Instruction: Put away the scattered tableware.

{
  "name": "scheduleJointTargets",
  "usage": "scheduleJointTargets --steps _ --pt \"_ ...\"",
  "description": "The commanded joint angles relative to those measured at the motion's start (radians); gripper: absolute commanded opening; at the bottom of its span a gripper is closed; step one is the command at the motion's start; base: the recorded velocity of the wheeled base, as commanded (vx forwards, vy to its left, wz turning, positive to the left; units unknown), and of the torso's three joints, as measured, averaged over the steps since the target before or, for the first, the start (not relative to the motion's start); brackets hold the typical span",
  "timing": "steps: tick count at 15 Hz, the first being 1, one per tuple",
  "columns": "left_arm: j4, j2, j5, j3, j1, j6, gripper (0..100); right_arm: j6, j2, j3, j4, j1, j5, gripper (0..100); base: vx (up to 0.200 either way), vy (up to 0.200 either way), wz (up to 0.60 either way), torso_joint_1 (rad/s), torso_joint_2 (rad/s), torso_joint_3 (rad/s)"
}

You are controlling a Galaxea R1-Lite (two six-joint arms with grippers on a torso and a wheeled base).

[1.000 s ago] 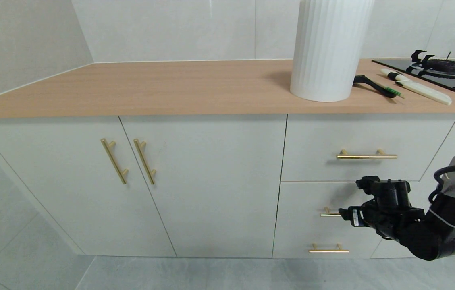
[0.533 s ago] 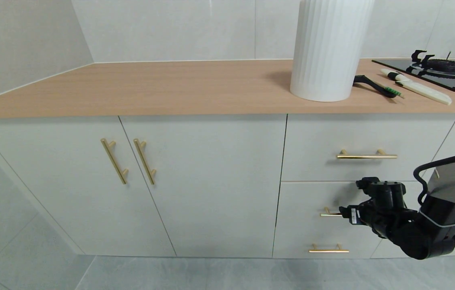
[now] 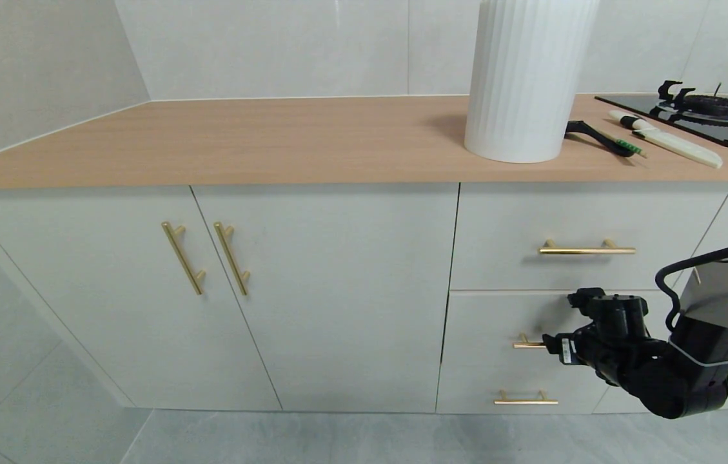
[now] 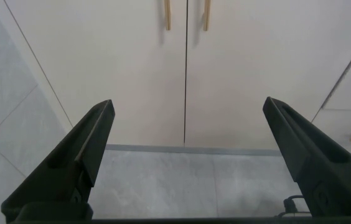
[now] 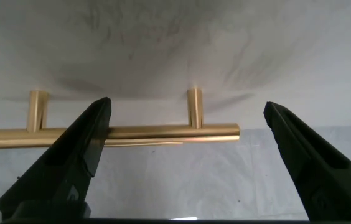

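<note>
Over the last 1 s the right gripper (image 3: pixel 560 320) had sunk a touch and nudged closer to the front of the middle drawer (image 3: pixel 480 322), while the forearm behind it had shifted a little to the left; nothing on the bench (image 3: pixel 273 142) had shifted. Its jaws stood released, and seen from the wrist the gold bar handle (image 3: pixel 527 344) ran across the gap behind them, close but not pinched. The left gripper (image 4: pixel 188 107) hung low before the 2 cupboard doors (image 4: pixel 256 74), its jaws spread wide with nothing between them. The tableware lay up on the bench, well apart from both arms: a black-handled utensil (image 3: pixel 592 135) just beside the tall white ribbed container (image 3: pixel 521 84), a thin green-ended piece (image 3: pixel 629 147) close against it, and a long cream knife (image 3: pixel 676 147) nearest the hob (image 3: pixel 712 109). I judged the step in hand to be opening that drawer for them, so none was yet put away. The handle looked a stiff, smooth metal bar, best taken between its 2 posts and pulled straight out, since polished metal may slip through a loose hold. The 3 pieces looked light, rigid and slim, lying flat, so each would want pinching across its handle with the jaws brought down close to the bench. The knife I would take by its handle end, not the blade.
</note>
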Motion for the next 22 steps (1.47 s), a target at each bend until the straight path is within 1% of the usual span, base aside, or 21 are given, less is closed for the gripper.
scheduleJointTargets --steps 1,3,6,7,8,9,10,11,13,16,20,22 --pt "0.000 0.001 0.001 -0.001 0.001 0.000 100 -0.020 -0.007 0.021 0.007 0.001 0.000 100 0.000 0.000 0.00 0.000 0.00 0.000" --pt "0.000 0.001 0.001 0.000 -0.001 0.000 100 -0.049 -0.041 0.045 0.045 -0.001 0.000 100 0.000 0.000 0.00 0.000 0.00 0.000" --pt "0.000 0.000 0.001 0.000 -0.001 0.000 100 -0.071 -0.246 0.091 0.223 0.002 0.029 100 0.000 0.000 0.00 0.000 0.00 0.000" --pt "0.000 0.000 0.001 0.000 0.001 0.000 100 -0.071 -0.464 0.087 0.463 0.013 0.104 100 0.000 0.000 0.00 0.000 0.00 0.000" --pt "0.000 0.001 0.001 -0.001 -0.001 0.000 100 -0.069 -0.527 0.079 0.532 0.019 0.121 100 0.000 0.000 0.00 0.000 0.00 0.000" --pt "0.000 0.001 0.001 -0.001 -0.001 0.000 100 -0.063 -0.688 0.033 0.697 0.037 0.142 100 0.000 0.000 0.00 0.000 0.00 0.000" --pt "0.000 0.001 0.001 -0.001 -0.001 0.000 100 -0.060 -0.779 0.004 0.779 0.039 0.149 100 0.000 0.000 0.00 0.000 0.00 0.000" --pt "0.000 0.000 0.001 0.000 -0.001 0.000 100 -0.058 -0.820 -0.021 0.818 0.040 0.153 100 0.000 0.000 0.00 0.000 0.00 0.000" --pt "0.000 0.000 0.001 0.000 0.001 0.000 100 -0.026 -0.795 -0.078 0.829 0.040 0.159 100 0.000 0.000 0.00 0.000 0.00 0.000" --pt "0.000 0.001 0.001 0.000 -0.001 0.000 100 0.040 -0.633 -0.167 0.817 0.042 0.170 100 0.000 0.000 0.00 0.000 0.00 0.000" --pt "0.000 0.001 0.001 -0.001 -0.001 0.000 100 0.047 -0.484 -0.159 0.691 0.059 0.159 100 0.000 0.000 0.00 0.000 0.00 0.000" --pt "0.000 0.001 0.001 0.000 0.001 0.000 100 0.067 -0.463 -0.159 0.647 0.067 0.158 100 0.000 0.000 0.00 0.000 0.00 0.000"
